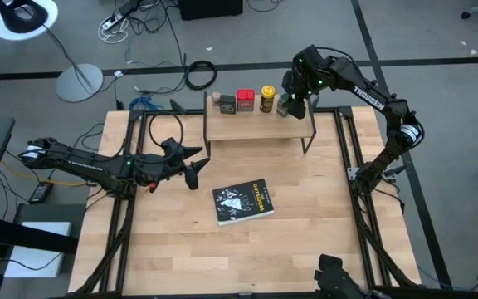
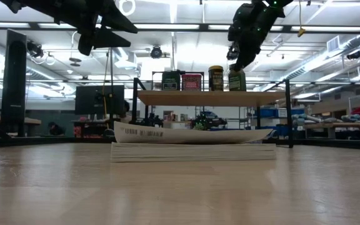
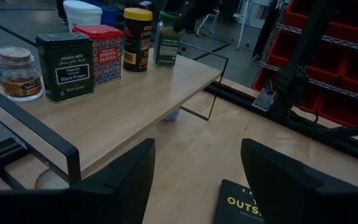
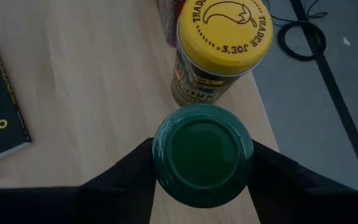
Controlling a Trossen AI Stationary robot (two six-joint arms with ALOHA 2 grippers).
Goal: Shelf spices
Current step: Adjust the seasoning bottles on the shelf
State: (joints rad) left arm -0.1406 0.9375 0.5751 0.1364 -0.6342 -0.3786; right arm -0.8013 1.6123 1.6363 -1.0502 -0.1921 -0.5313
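Green-lidded glass spice jar (image 4: 202,152) stands on the light-wood shelf (image 3: 142,99) just beside the yellow-topped jar (image 4: 222,46), the right gripper (image 4: 201,171) straddling its cap with fingers spread, so lift straight up without nudging it.

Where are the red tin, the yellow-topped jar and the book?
Red tin (image 3: 106,53), left wrist view, on its front label.
Yellow-topped jar (image 4: 224,32), right wrist view, on its yellow lid.
Book (image 1: 242,202), high view, on the middle of its black cover.

Five spices (image 2: 200,80) on shelf (image 2: 211,97)
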